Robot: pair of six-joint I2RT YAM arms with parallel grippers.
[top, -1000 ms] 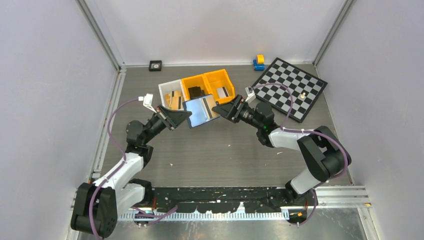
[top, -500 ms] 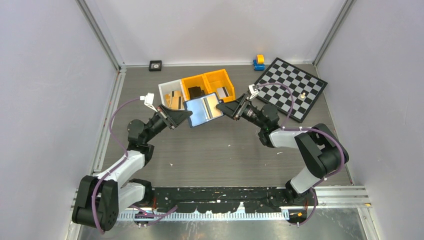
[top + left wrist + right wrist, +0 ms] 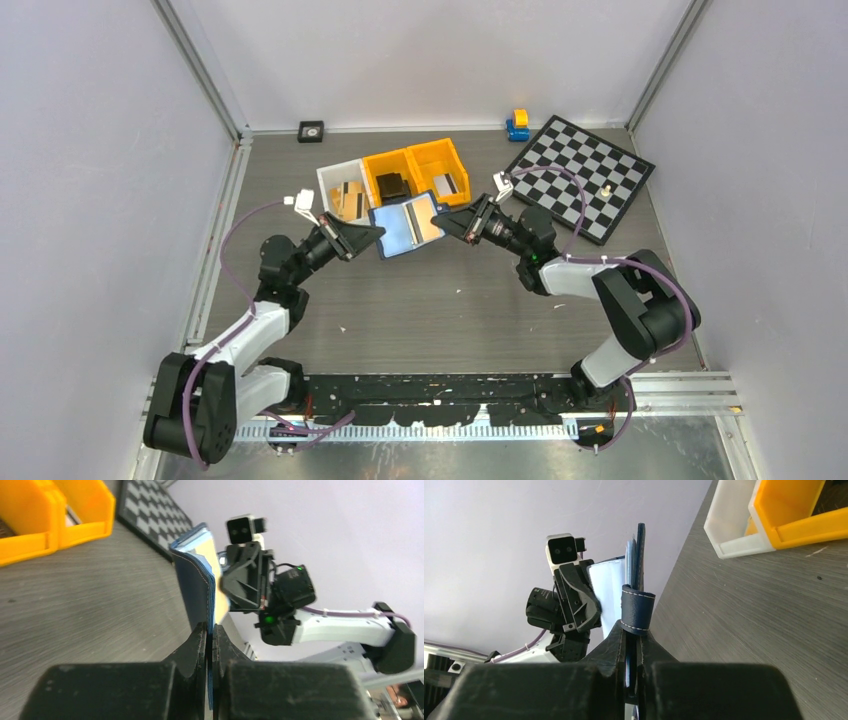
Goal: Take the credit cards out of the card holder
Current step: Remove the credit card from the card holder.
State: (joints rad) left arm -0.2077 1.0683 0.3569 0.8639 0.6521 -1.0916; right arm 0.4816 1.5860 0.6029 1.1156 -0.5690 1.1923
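Got the card holder (image 3: 400, 222) spread open and held up between both tools, above the far-middle part of the bench (image 3: 420, 310), just at 6 o'clock of the bins. Pale blue pocket side facing the top camera, with a tan card (image 3: 428, 228) showing on the 3 o'clock half.

Left tool (image 3: 374, 236) clamped tight on the holder's 8 o'clock edge. From the left wrist, seeing both fingers (image 3: 195, 645) pressed flat on the navy leather, no gap to speak of.

Right tool (image 3: 447, 219) over at the 2 o'clock edge, pinched down narrow on that edge right by the snap tab (image 3: 638, 609), tab curling over the fingertips. No telling card from leather inside that pinch, honestly, too thin and dark in the right wrist view.

At 12 o'clock of the holder: white bin (image 3: 338, 166) with a few loose cards (image 3: 347, 200) in it, then two orange bins (image 3: 408, 158), one with a black block (image 3: 390, 185). Checkerboard (image 3: 580, 175) off at 2 o'clock.
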